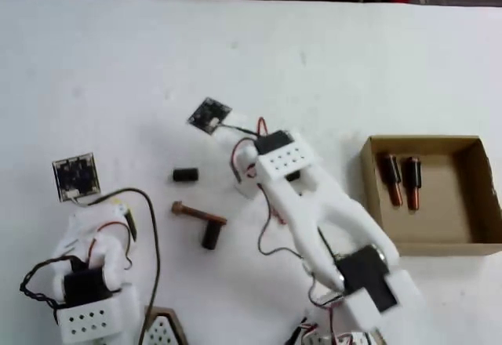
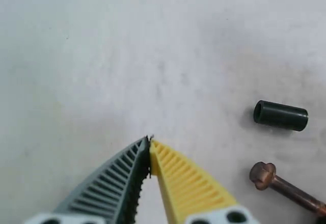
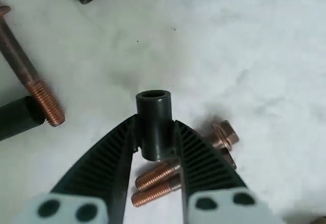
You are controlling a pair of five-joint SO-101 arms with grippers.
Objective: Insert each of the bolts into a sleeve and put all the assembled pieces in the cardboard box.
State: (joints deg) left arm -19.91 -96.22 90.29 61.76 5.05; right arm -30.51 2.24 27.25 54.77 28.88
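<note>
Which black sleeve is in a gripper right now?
The sleeve clamped in the right gripper, near two bolts. The lone sleeve and another sleeve beside a third bolt lie free on the table.

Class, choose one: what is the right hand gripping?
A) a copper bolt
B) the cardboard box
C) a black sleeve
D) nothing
C: in the right wrist view the right hand is closed on a black sleeve, which it presses from both sides.
</note>
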